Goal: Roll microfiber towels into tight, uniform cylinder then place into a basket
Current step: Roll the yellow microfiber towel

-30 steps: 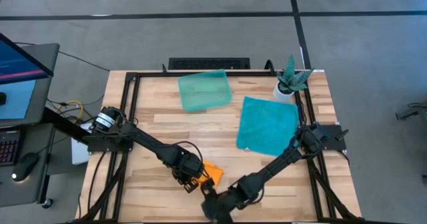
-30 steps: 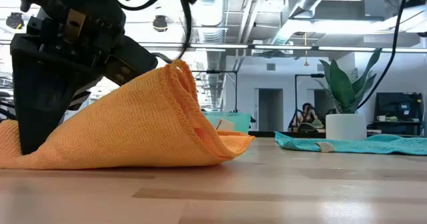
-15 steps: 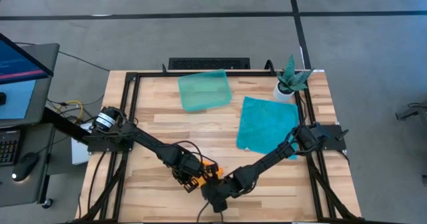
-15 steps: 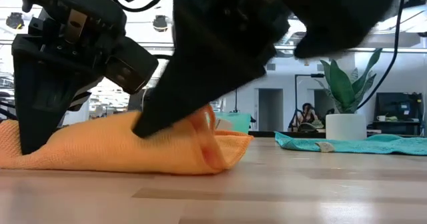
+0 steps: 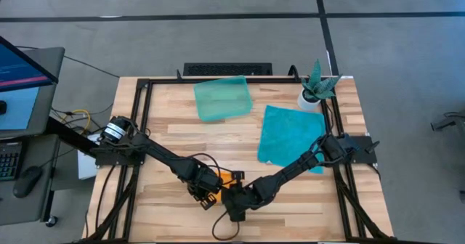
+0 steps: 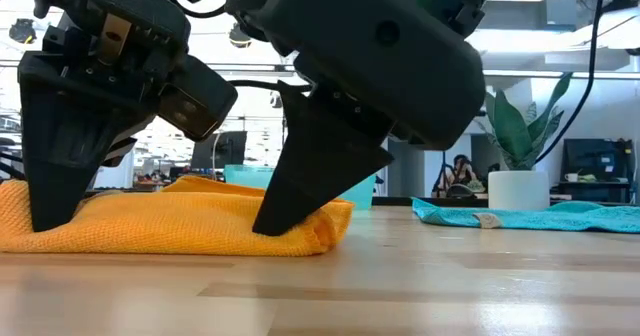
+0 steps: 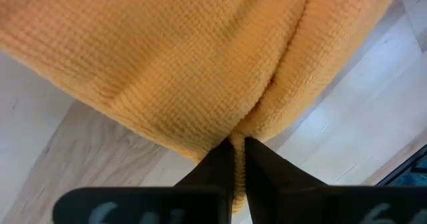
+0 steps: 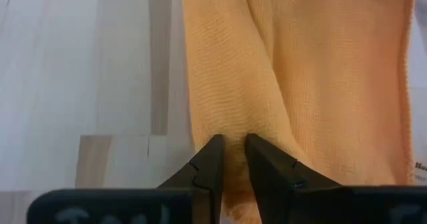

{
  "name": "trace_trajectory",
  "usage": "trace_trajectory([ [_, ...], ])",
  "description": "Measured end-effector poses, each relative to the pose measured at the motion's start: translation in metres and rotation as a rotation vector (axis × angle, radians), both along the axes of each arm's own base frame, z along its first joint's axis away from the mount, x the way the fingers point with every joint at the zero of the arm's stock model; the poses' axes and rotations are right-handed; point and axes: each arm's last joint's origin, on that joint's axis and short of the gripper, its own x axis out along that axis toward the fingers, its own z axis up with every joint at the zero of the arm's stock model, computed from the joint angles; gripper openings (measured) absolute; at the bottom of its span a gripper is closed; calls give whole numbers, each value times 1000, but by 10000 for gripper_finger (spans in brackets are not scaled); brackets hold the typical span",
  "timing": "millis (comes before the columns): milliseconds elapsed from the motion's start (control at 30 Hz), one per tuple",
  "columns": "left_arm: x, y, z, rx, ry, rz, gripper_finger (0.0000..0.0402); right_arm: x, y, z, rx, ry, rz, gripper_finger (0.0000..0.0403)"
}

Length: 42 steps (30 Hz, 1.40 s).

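In the high view, the left gripper and the right gripper are found side by side at the near edge of the wooden table, with the orange towel bunched between and partly beneath them. The teal towel is laid flat well beyond the right gripper, beside the right arm's base, and the basket is seen far beyond both grippers at the table's far side, near the potted plant. In the low view, the orange towel is seen folded low on the table; the left gripper is pressed down on its one end and the right gripper on its other end, the teal towel lying off beyond the right gripper. In the left wrist view, the left gripper is shown with fingers pressed together, a fold of the orange towel being pinched at their tips. In the right wrist view, the right gripper is shown with fingers narrowly apart, a ridge of the orange towel being pinched between them.
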Motion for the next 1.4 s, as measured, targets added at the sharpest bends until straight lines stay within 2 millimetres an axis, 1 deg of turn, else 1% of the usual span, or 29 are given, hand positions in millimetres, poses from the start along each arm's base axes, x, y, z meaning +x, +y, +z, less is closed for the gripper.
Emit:
trace_trajectory([
  [133, 0, 0, 0, 0, 0, 0, 29, 0, 0, 0, 11, 9, 5, 90],
  [333, 1, -1, 0, -4, -14, -15, 87, -1, -1, -1, 6, 22, 6, 90],
  [467, 1, -1, 0, -4, -47, -105, 117, -3, -3, -2, 3, 47, 0, 90],
  [567, 0, -3, 4, 17, -84, -174, 123, -3, -3, -2, 3, 51, -6, 90],
  [733, -10, -5, 22, 151, -163, -200, 119, -5, -3, -3, -4, 68, -7, 90],
  [900, -32, -16, 58, 262, -268, -194, 116, -6, -3, -3, -5, 75, -14, 90],
  [967, -41, -23, 69, 329, -335, -216, 116, -6, -3, -3, -5, 76, -13, 90],
  [1033, -51, -35, 77, 411, -434, -273, 116, -6, -3, -3, -4, 76, -13, 90],
  [1100, -58, -48, 81, 495, -527, -331, 116, -6, -3, -4, -5, 77, -13, 90],
  [1167, -62, -60, 79, 559, -597, -387, 116, -6, -3, -4, -3, 75, -13, 90],
  [1233, -62, -70, 72, 595, -660, -440, 116, -6, -3, -4, -3, 74, -12, 90],
  [1333, -57, -79, 54, 611, -705, -509, 116, -6, -3, -4, -1, 75, -11, 90],
  [1400, -53, -81, 42, 608, -712, -541, 116, -6, -3, -4, 1, 75, -10, 90],
])
